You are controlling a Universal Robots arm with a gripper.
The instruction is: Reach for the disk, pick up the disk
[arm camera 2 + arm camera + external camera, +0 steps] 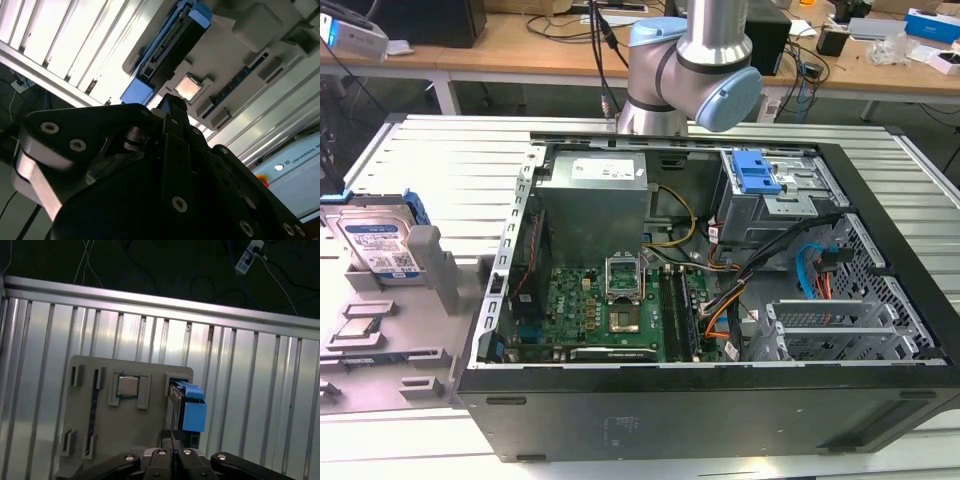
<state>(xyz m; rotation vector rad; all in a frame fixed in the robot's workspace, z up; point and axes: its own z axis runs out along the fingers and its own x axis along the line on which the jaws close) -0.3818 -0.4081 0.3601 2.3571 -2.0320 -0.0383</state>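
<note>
The gripper (172,436), jaws seemingly together and empty, hovers above the disk (190,410), which sits at a corner of the grey tray (130,430) on the counter (260,390).

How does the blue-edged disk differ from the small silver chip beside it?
The disk is bigger than the chip. The disk stands on edge; the chip lies flat. The disk has blue sides and a label; the chip is plain silver. Both sit in the tray.
</note>
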